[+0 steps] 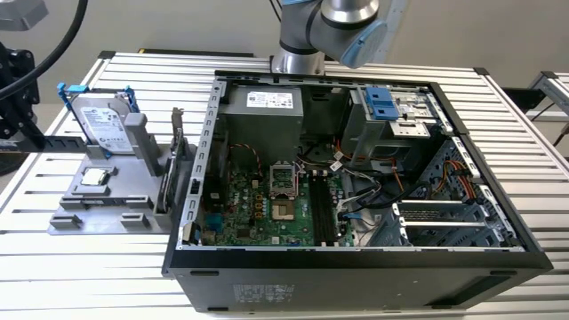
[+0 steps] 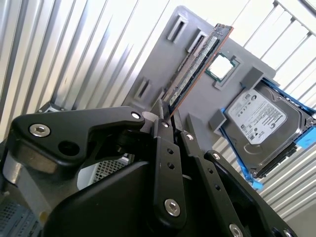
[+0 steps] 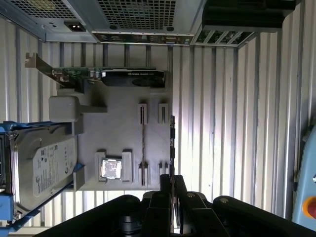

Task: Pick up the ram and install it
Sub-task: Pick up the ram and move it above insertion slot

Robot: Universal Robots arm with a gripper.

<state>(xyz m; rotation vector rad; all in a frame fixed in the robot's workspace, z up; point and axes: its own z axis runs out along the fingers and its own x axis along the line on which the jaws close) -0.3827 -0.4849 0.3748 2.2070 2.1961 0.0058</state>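
Gripper (image 2: 167, 117) pinches the ram (image 2: 196, 66) near its middle, edge-on above an edge of the gray parts tray (image 2: 158, 54), probably keeping its contacts free.

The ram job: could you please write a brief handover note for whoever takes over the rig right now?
Gripper: shut on the middle of the ram, as seen in both wrist views.
Ram: held over the grey holder, apparently clear of its slots.
Done: pick-up.
Left: the ram is not yet in the open computer case.
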